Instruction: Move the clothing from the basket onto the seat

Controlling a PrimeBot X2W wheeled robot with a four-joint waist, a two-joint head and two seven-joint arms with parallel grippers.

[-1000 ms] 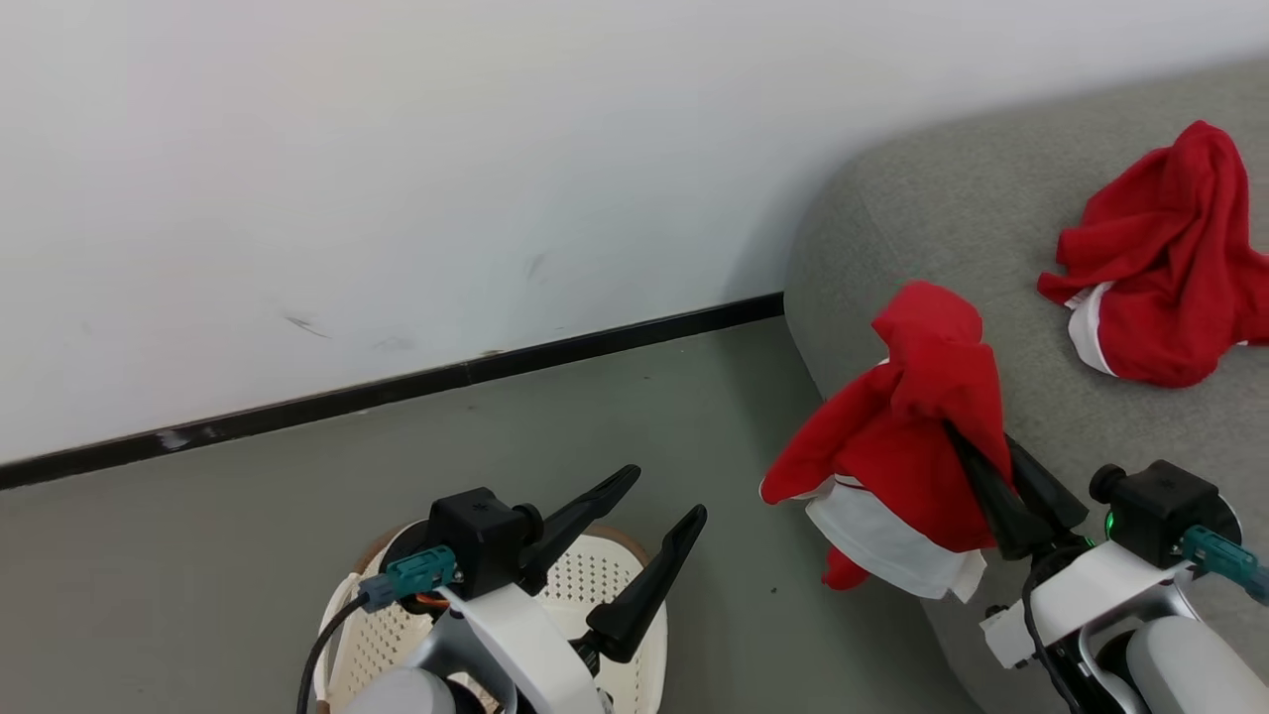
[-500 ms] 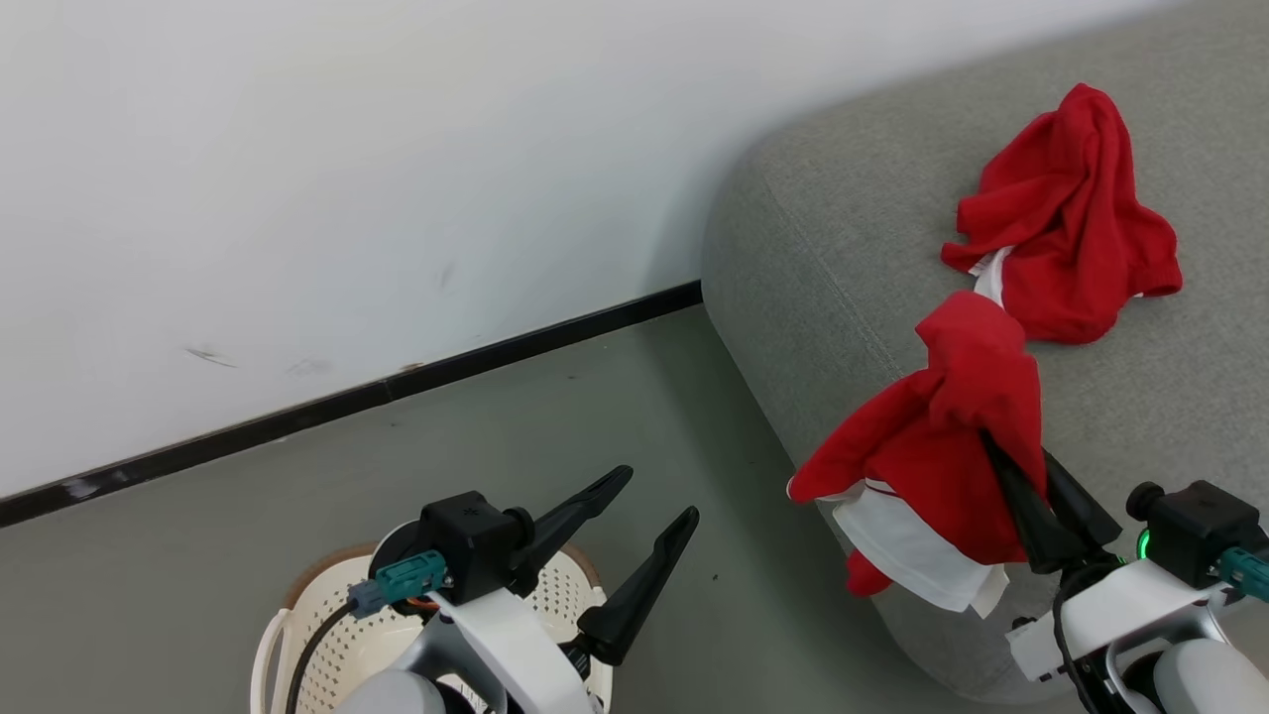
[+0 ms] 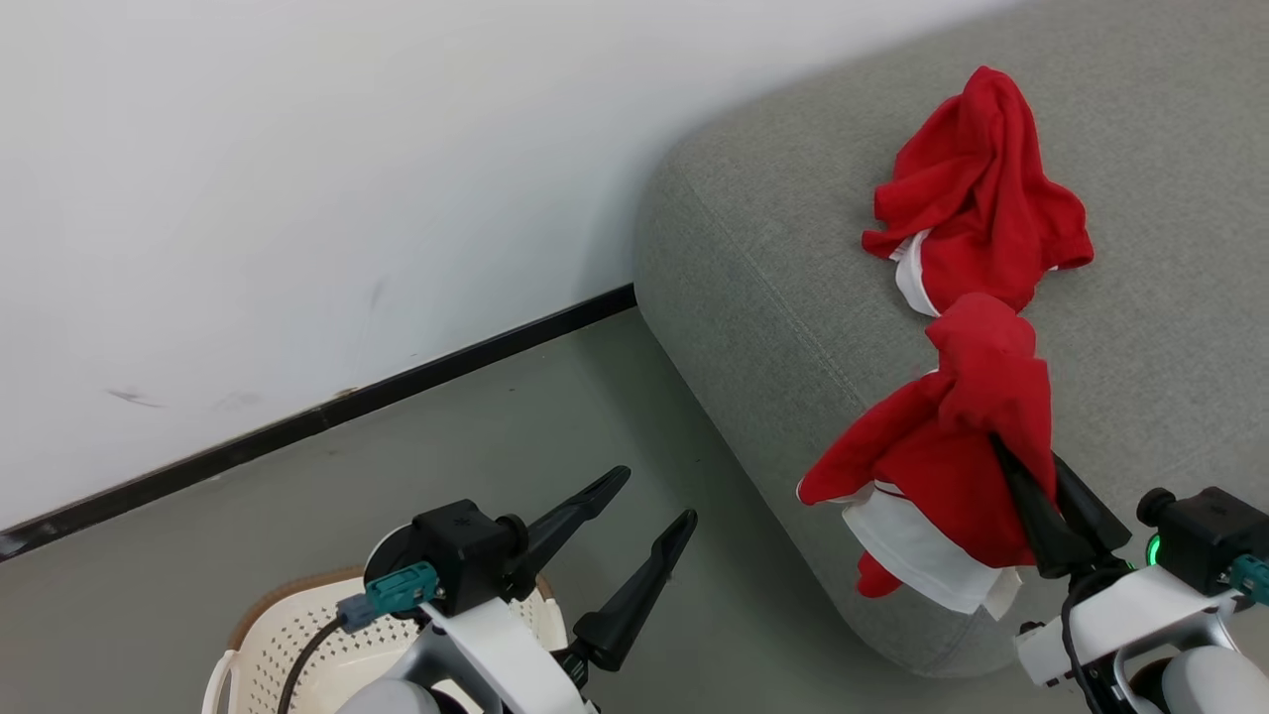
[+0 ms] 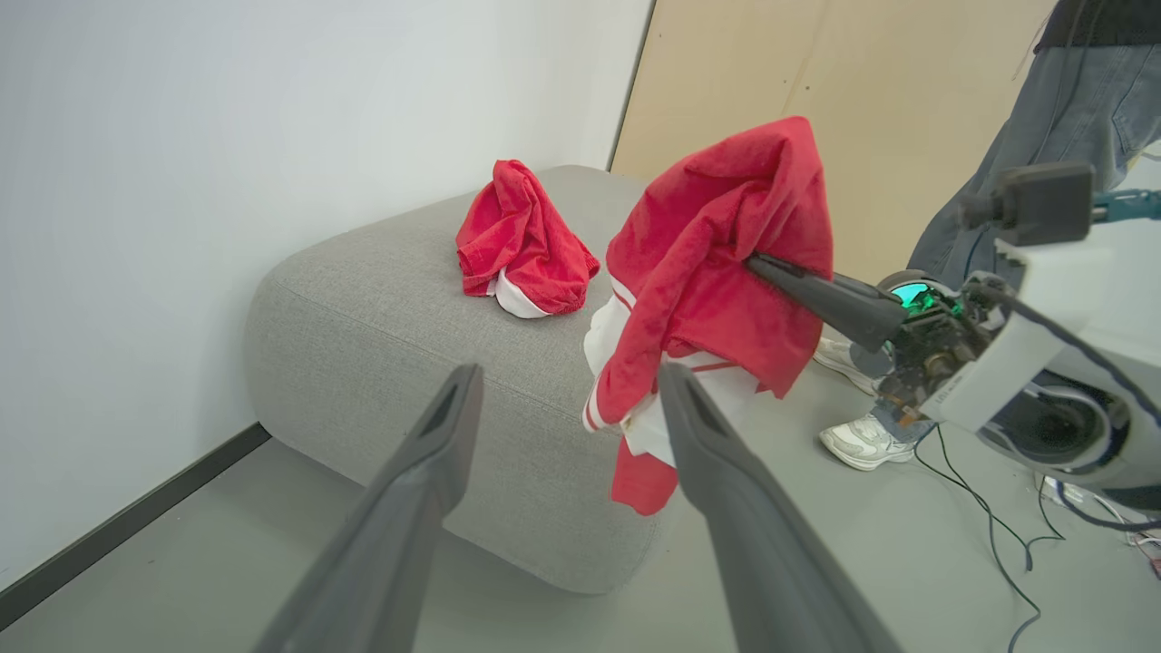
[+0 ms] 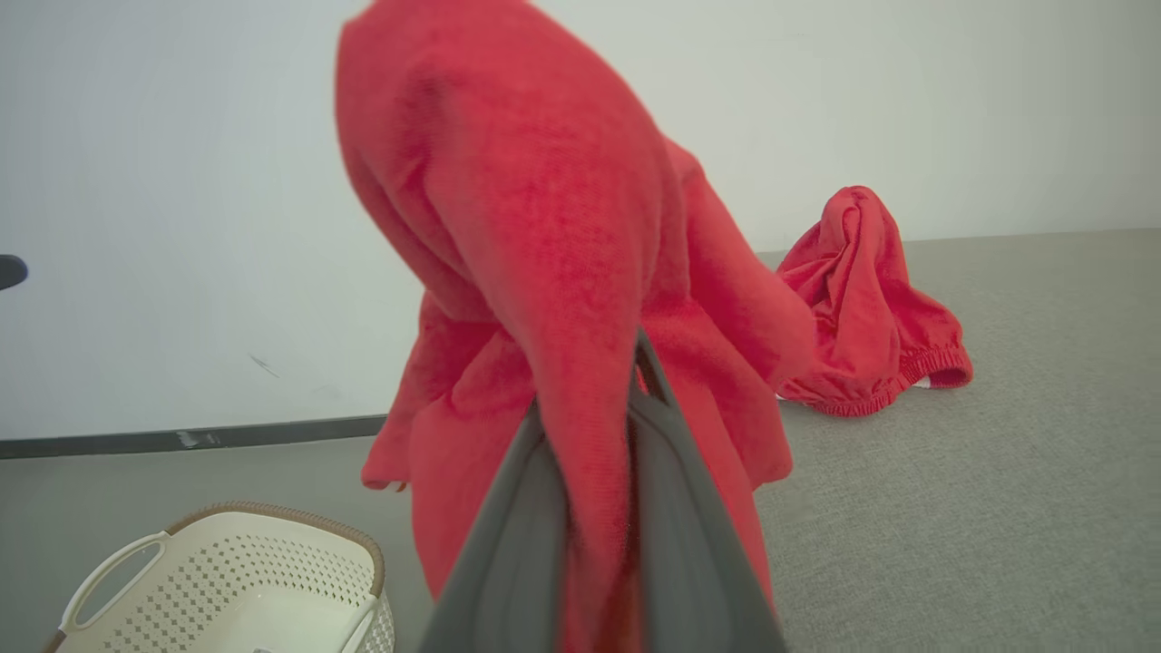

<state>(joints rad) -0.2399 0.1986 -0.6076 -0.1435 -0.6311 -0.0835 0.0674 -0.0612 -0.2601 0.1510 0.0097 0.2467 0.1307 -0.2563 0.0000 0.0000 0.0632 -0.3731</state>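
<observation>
Right jaws tight on clothing over seat edge; left jaws spread.

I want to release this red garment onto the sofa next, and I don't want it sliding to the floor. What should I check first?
1. Right gripper shut on the held garment: ok.
2. That garment fully over the sofa: not ok, its white hem seems to hang past the edge.
3. Bare sofa free beside the other garment: ok.
4. Left gripper open, apart from the garment: ok.
5. Basket emptied: cannot tell, partly out of view.
</observation>
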